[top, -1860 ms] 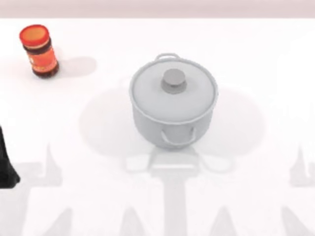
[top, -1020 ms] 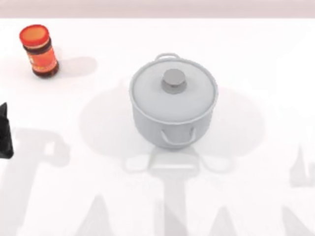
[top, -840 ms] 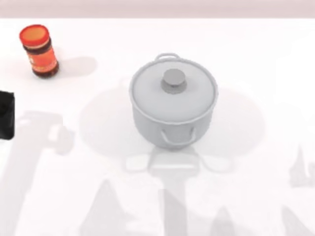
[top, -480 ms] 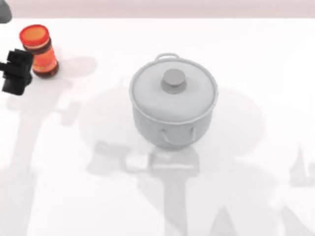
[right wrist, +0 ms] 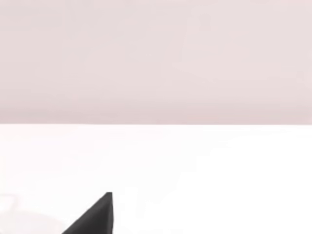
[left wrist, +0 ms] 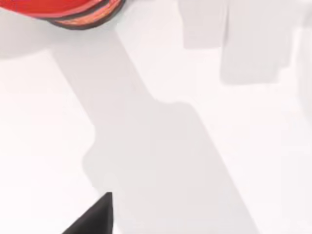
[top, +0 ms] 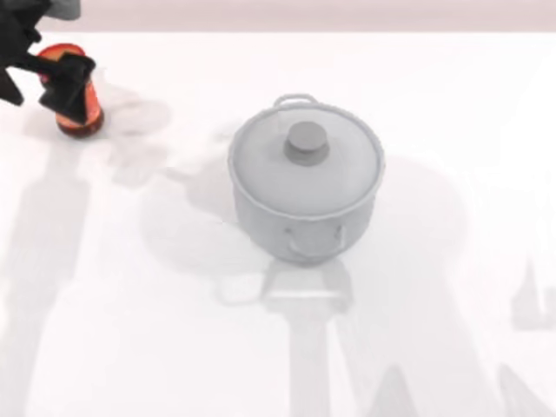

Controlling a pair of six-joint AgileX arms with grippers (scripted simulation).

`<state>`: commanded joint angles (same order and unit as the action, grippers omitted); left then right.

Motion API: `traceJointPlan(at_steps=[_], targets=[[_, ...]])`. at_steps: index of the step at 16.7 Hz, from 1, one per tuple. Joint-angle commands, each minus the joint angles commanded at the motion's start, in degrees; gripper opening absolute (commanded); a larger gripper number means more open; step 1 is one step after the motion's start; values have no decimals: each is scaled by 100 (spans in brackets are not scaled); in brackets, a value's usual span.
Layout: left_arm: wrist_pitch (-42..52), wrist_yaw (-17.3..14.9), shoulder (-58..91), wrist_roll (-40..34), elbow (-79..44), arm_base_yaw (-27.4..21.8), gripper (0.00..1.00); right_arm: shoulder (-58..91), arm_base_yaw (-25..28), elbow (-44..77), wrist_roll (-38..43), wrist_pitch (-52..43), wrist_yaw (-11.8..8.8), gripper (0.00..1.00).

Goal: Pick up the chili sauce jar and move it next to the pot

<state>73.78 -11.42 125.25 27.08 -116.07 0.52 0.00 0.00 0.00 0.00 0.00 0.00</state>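
Observation:
The chili sauce jar [top: 76,104], with an orange-red lid and red label, stands at the far left of the table. My left gripper [top: 48,76] hovers over it, its dark fingers partly covering the lid. In the left wrist view the jar [left wrist: 73,9] shows at the frame's edge, apart from the one visible fingertip [left wrist: 100,217]; nothing is between the fingers, and the gripper is open. The pale grey pot [top: 306,178] with its knobbed lid stands mid-table, well to the right of the jar. My right gripper is outside the top view; one fingertip [right wrist: 100,217] shows over bare table.
The white table top [top: 174,330] carries only arm shadows. A pale wall [right wrist: 156,58] runs along the table's far edge, just behind the jar.
My left gripper has travelled from the left edge toward the far left corner and now sits over the jar. Jar and pot have stayed in place.

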Motion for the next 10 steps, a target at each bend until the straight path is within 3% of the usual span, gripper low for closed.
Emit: traceJointPlan(at_steps=[6,10], targets=[[912,-33,2157,646,-3129,132,100,0,0,0,0,0,0,100],[1133,-14,2902,920,-4530,208,100,0,0,0,0,0,0,100]])
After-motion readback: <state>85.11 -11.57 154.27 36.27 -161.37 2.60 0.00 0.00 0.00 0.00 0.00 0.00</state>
